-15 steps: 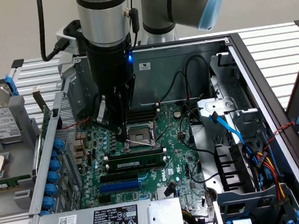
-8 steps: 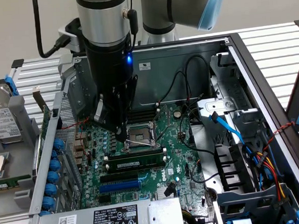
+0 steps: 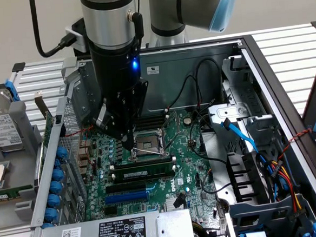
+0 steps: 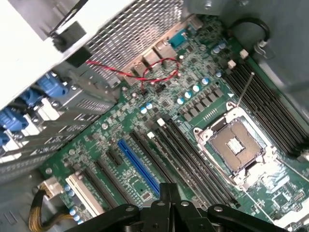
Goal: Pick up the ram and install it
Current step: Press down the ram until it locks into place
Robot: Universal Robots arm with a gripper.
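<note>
- The open computer case (image 3: 262,62) takes most of the exterior view, from the upper middle down to the lower right of the frame.
- The robot arm (image 3: 111,24) comes down from the top of the frame, left of centre. Its black body shows a small blue light.
- The green motherboard (image 3: 187,149) lies flat inside the case, in the middle of the frame.
- A grey unit with a white sticker (image 3: 114,235) sits at the bottom edge, below the motherboard.
- A hard drive (image 3: 1,132) rests on a grey tray at the exterior view's left, outside the case.
- The gripper (image 3: 128,141) hangs low over the motherboard, just at the left edge of the processor socket (image 3: 148,142). Whether the pincer is open or closed, I cannot tell. In the wrist view its black body (image 4: 166,212) is in front of the board.
- The ram (image 3: 145,173) lies just below the processor socket, across the black memory slots, with a small white label on it. It is apart from the gripper. It seems to stand in a slot, but the view is too dark there to be sure.
- The blue expansion slot (image 3: 125,197) runs parallel to the ram, lower in the frame.
- A blue flat cable (image 3: 240,134) goes down at the right of the motherboard.
- A thin red wire (image 4: 154,72) loops over the board in the wrist view, well apart from the socket.
</note>
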